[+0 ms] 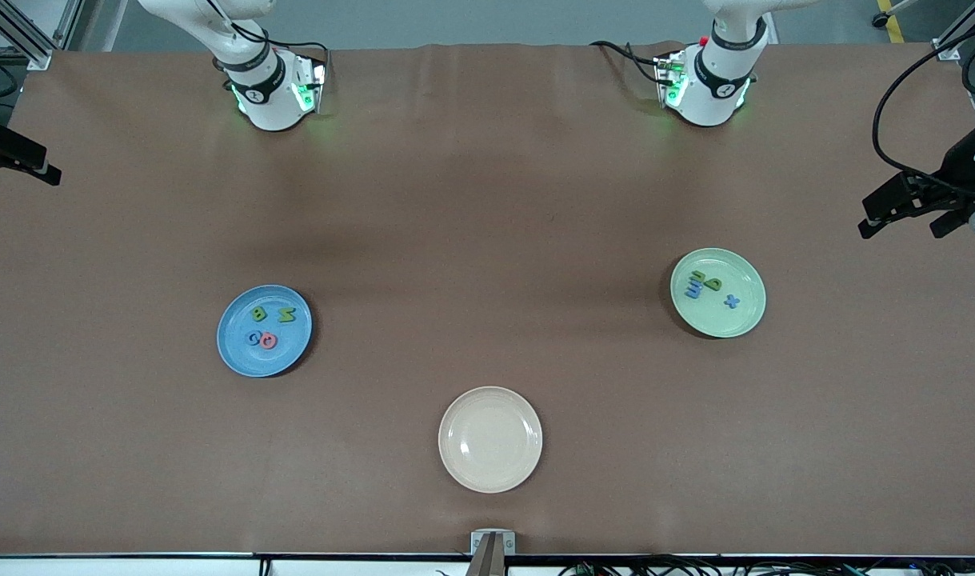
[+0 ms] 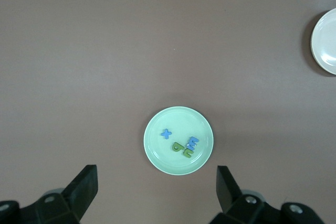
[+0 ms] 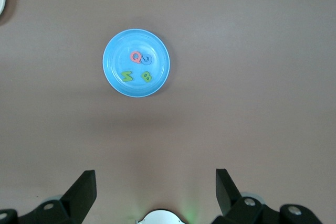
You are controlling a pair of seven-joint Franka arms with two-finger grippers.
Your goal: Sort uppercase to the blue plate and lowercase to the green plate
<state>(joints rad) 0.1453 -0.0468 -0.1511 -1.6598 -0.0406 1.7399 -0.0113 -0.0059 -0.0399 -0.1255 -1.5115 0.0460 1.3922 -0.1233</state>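
step: sorting is judged done; all eight letters are seen on plates, none left on the table (image 1: 487, 200).
blue plate (image 1: 235, 352): sits toward the right arm's end; the pink Q (image 1: 269, 341), blue G (image 1: 254, 339), green N (image 1: 286, 315) and green B (image 1: 257, 314) are held in it.
green plate (image 1: 747, 316): sits toward the left arm's end; the blue x (image 1: 732, 302), blue m (image 1: 694, 288), and two green small letters (image 1: 707, 281) are bunched in it, x apart from the rest.
cream plate (image 1: 490, 439): nearest the front camera, between the two others; nothing is seen in it.
next move: none is judged needed beyond a check of each letter's case; arms can be left parked.
left gripper (image 2: 157, 184): raised high over the table by its own base, looking down on the green plate; fingers are spread wide, nothing is held.
right gripper (image 3: 156, 187): raised high by its own base, looking down on the blue plate; fingers are spread wide, nothing is held.
arms: both are judged waiting, well clear of the plates.
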